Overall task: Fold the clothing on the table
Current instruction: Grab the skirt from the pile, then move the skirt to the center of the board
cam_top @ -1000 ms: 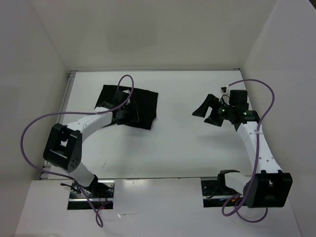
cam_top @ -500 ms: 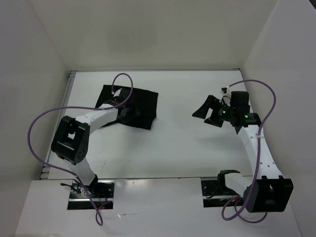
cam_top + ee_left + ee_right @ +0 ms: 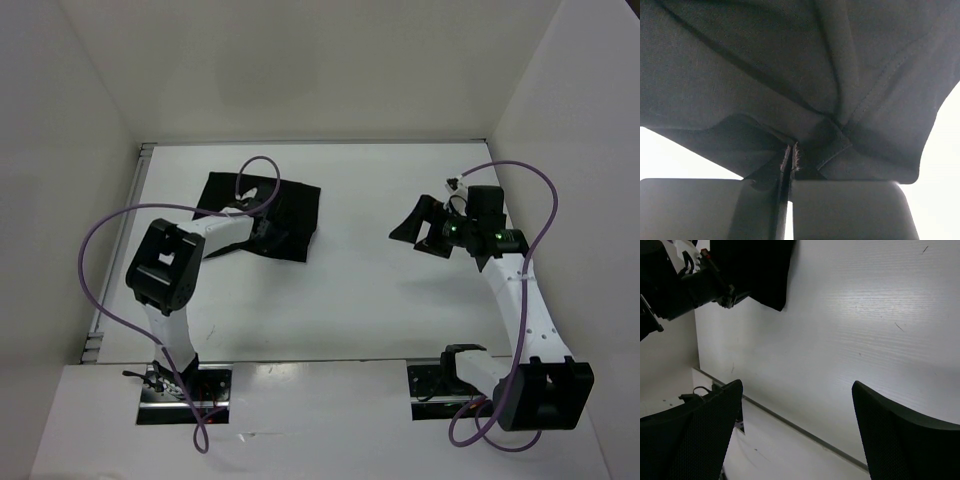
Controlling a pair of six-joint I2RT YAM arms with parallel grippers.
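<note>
From above: one black clothing (image 3: 295, 215) lies rumpled at the far left of the table (image 3: 350, 290); there are two grippers, the left gripper (image 3: 263, 233) on the garment; left wrist view: its jaws are closed, pinching a matte fold with a stitched hem; right wrist view: the right gripper (image 3: 796, 387) is spread wide above the table, holding nothing.
</note>
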